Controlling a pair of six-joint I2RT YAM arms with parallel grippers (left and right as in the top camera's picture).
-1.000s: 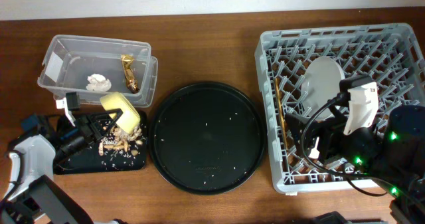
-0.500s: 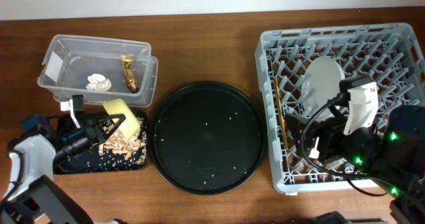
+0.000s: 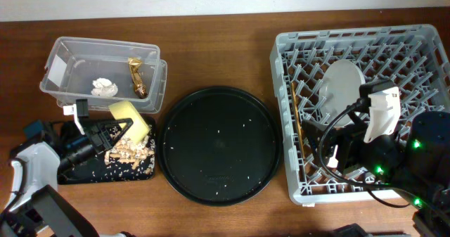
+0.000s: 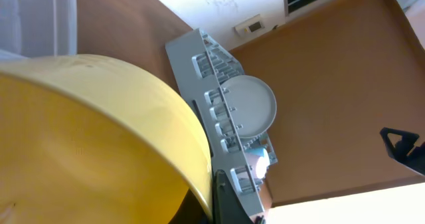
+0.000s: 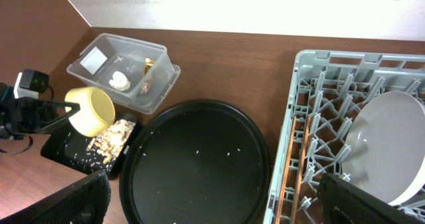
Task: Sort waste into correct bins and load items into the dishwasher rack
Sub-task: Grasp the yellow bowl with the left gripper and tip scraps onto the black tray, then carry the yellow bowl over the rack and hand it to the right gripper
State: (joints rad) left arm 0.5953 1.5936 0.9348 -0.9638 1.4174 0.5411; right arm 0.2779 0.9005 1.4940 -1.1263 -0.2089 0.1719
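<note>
My left gripper point(image 3: 112, 130) is clamped on the rim of the yellow bowl point(image 3: 131, 117), tilted over the far right corner of the black tray point(image 3: 77, 172) beside the heaped food scraps point(image 3: 128, 151). My right gripper point(image 5: 212, 184) hangs spread wide and empty over the dishwasher rack point(image 3: 295, 47) at right.

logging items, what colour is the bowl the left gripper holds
Yellow round bowl, clearest from the right wrist view.

Overhead straight down on brown wooden tabletop point(image 3: 211, 47), left wrist from eight o'clock, tilted, close against round yellow bowl point(image 4: 86, 137), right wrist high from four o'clock, all sharing square grey plastic rack point(image 3: 351, 34).
</note>
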